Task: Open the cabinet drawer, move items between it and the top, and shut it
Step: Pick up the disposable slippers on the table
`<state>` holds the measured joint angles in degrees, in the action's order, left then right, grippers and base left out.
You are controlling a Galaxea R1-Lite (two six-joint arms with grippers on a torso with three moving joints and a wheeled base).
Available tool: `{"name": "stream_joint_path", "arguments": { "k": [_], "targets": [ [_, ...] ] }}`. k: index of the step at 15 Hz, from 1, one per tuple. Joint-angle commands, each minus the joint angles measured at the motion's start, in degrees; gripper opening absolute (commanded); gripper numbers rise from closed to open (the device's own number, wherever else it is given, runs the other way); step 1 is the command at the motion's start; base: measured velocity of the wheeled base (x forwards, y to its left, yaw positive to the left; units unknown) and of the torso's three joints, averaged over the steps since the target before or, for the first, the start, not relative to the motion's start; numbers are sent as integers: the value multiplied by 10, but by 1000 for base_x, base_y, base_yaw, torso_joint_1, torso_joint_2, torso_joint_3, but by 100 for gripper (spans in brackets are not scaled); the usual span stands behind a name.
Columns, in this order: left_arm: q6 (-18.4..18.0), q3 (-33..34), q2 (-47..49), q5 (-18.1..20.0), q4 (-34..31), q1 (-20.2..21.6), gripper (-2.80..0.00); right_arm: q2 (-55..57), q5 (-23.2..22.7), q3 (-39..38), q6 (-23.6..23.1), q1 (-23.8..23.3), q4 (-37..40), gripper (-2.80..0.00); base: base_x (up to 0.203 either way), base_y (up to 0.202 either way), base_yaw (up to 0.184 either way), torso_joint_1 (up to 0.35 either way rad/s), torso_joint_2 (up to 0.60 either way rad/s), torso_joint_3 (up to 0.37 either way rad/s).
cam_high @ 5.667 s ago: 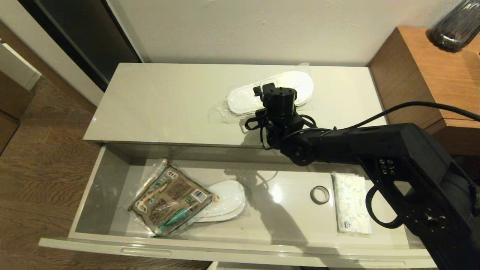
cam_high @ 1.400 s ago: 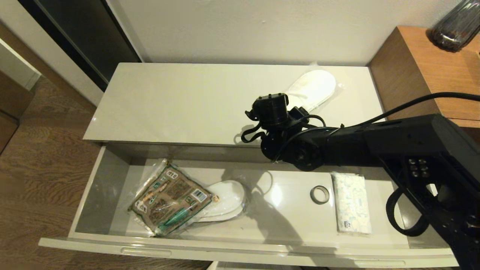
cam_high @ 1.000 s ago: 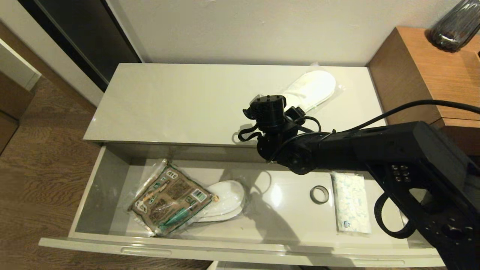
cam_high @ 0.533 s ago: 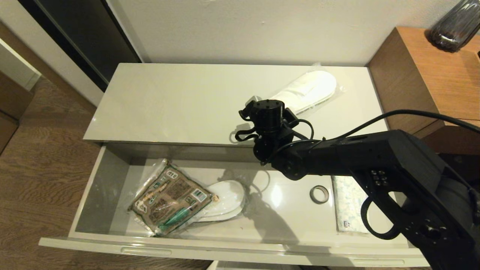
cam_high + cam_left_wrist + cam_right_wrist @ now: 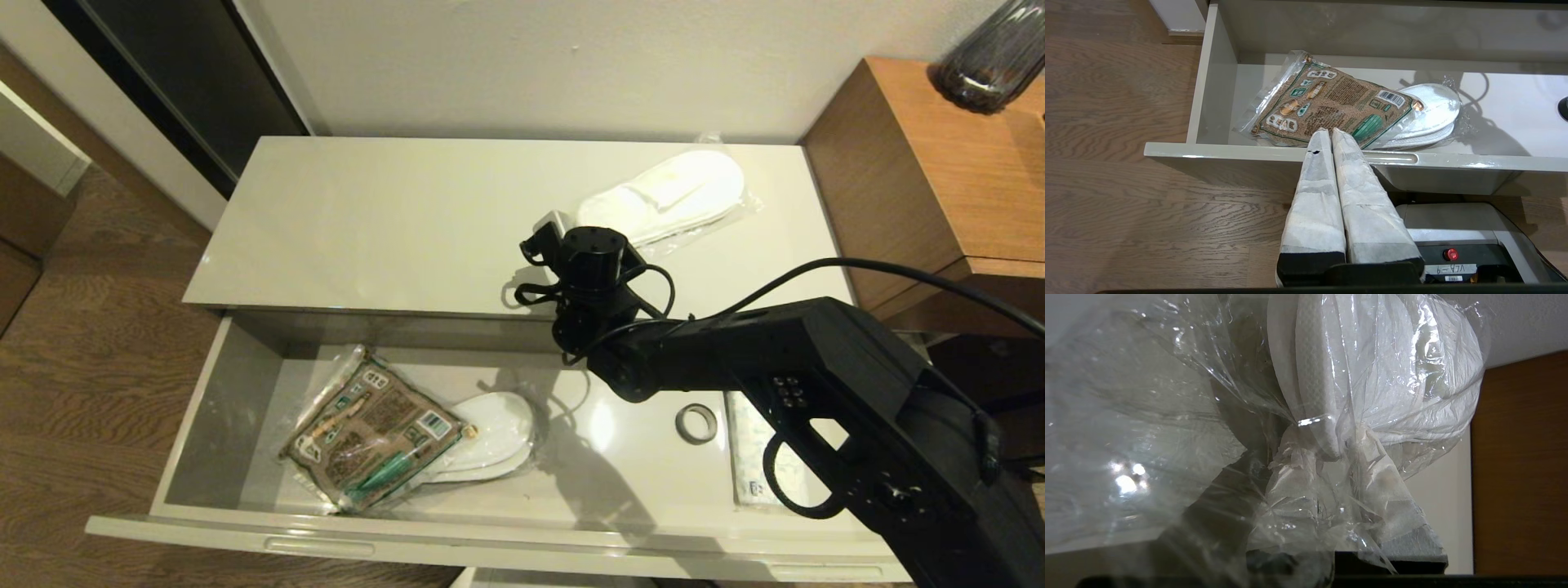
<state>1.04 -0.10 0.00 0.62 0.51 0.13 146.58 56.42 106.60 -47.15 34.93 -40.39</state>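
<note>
glossy off-white cabinet top: one wrapped slipper pair at far right. open drawer floor: printed packet overlapping a second slipper pair at left; tape roll and white pack at right.

Left half of glossy off-white cabinet top bare; wrapped white slippers crowd right end; black right arm spans open drawer.

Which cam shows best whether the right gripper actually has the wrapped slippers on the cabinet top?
Right wrist view: the right gripper has its fingers pinched on the wrapped slippers, heel end and clear plastic between them. Head view shows the slippers lying on the top, but the wrist hides the fingertips. Left wrist view doesn't show them.
</note>
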Motion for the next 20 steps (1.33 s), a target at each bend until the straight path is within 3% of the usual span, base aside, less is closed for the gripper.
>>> {"name": "stream_joint_path", "arguments": {
  "k": [1,5,11,14,20],
  "targets": [
    [0,0,1,0,0,0,-280,-4,6,-5,-2,-7,-10,-280,0,0,0,0,0,0],
    [0,0,1,0,0,0,-280,-94,7,-64,0,-9,-13,-280,0,0,0,0,0,0],
    [0,0,1,0,0,0,-280,-286,7,-277,33,1,-14,-280,0,0,0,0,0,0],
    [0,0,1,0,0,0,-280,-371,7,-344,43,13,-12,-280,0,0,0,0,0,0],
    [0,0,1,0,0,0,-280,-489,9,-363,44,20,-10,-280,0,0,0,0,0,0]
  ]
}}
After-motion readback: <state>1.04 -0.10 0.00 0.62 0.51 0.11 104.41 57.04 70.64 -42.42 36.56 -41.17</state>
